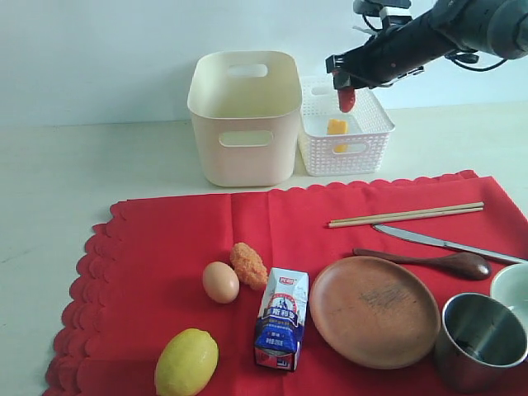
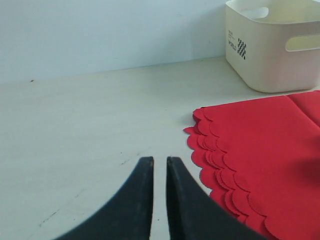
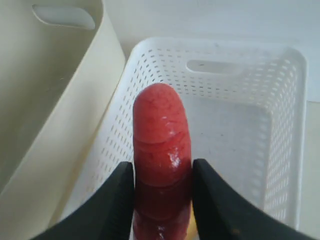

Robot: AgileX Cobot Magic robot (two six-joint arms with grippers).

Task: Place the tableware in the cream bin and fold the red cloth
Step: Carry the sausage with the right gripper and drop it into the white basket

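Two right fingers point(image 3: 117, 200) pinch sausage point(image 3: 161, 145) beside cream bin point(image 3: 45, 100).

The right gripper point(image 1: 345, 85) is clamping a red food piece point(image 1: 346, 100) above the white lattice basket point(image 1: 363, 153), which is standing just beside the cream bin point(image 1: 245, 115). A yellow piece point(image 1: 337, 126) is lying in the basket. On the red cloth point(image 1: 165, 239), the chopsticks point(image 1: 406, 214), knife point(image 1: 445, 242), spoon point(image 1: 429, 261), plate point(image 1: 374, 310), cup point(image 1: 481, 340) and bowl point(image 1: 513, 289) are resting at the right; the egg point(image 1: 220, 281), lemon point(image 1: 187, 361) and milk carton point(image 1: 280, 318) are sitting at the left.
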